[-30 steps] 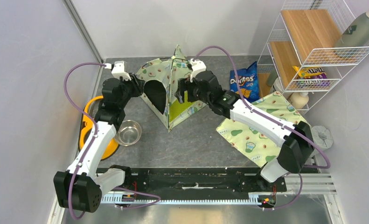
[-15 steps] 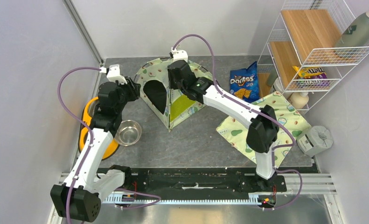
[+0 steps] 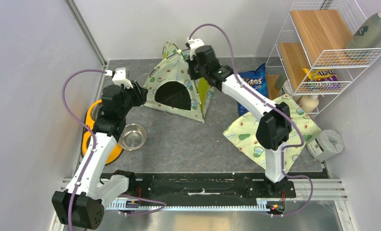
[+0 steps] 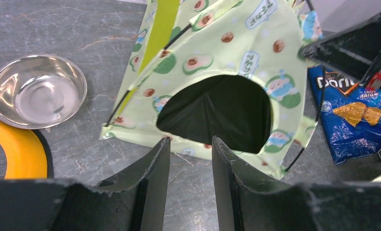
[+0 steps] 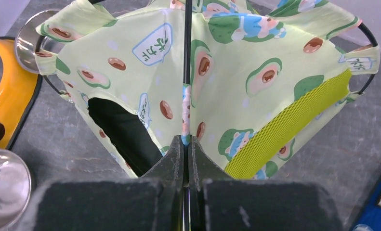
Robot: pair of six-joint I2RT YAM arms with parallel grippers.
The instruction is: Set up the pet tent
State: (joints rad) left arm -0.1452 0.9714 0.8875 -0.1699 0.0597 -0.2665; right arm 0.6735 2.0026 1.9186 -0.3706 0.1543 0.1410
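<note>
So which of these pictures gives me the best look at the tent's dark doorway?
The left wrist view. The pet tent turns its doorway toward that camera, so it appears whole and large. The top view also shows it whole, but smaller and from above. The right wrist view catches only a slanted part from the side.

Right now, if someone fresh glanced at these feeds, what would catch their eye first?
The avocado-print pet tent stands at the back middle of the table, its dark doorway facing the arms. The right gripper is clamped on its black pole along a seam, while the left gripper hovers open and empty before the doorway. A blue Doritos bag lies just right of the tent.
</note>
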